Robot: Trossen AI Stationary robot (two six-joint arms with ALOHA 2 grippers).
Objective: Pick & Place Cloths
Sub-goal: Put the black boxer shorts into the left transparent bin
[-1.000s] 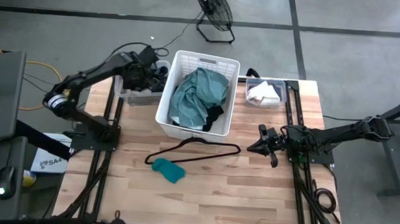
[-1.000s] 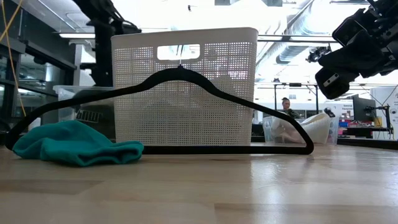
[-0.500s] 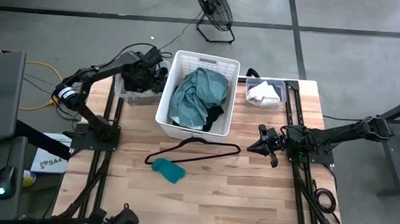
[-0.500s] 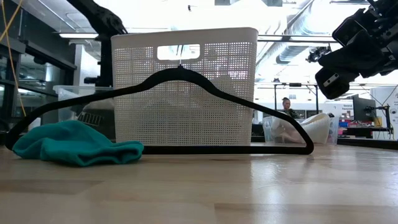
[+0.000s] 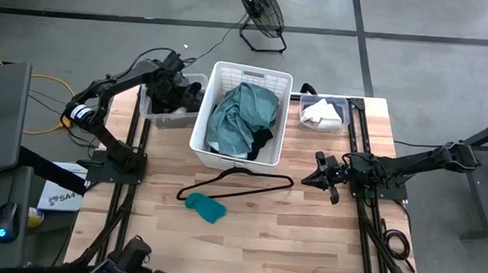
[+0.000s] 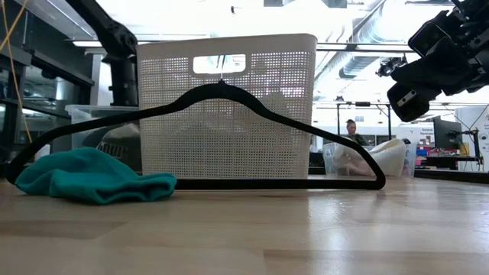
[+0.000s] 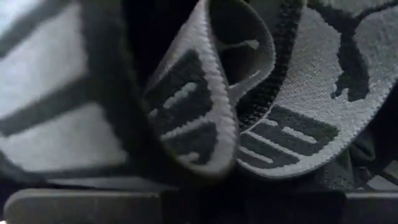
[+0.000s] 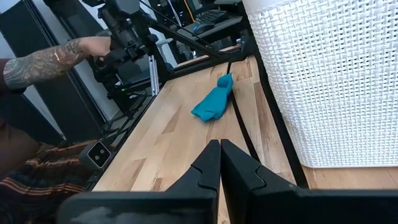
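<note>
My left gripper (image 5: 182, 92) points down into a clear bin (image 5: 156, 118) at the table's far left, among dark cloths. The left wrist view is filled by a folded grey waistband with black lettering (image 7: 186, 118). Next to the bin, a white basket (image 5: 205, 118) holds a large teal-green cloth (image 5: 241, 115) and a black one (image 5: 261, 142). A small bright teal cloth (image 5: 204, 206) lies flat on the table, near a black hanger (image 5: 237, 185). My right gripper (image 5: 315, 175) hangs shut at the table's right, above the wood, touching nothing.
A second clear bin (image 5: 340, 126) with a white cloth (image 5: 320, 114) stands at the far right. A fan (image 5: 261, 12) stands on the floor beyond the table. A person's arm (image 8: 43, 62) shows past the table's near left corner. Bare wood lies in front of the hanger.
My left gripper has sunk down into the clear bin at the far left, tipping more steeply downward.
</note>
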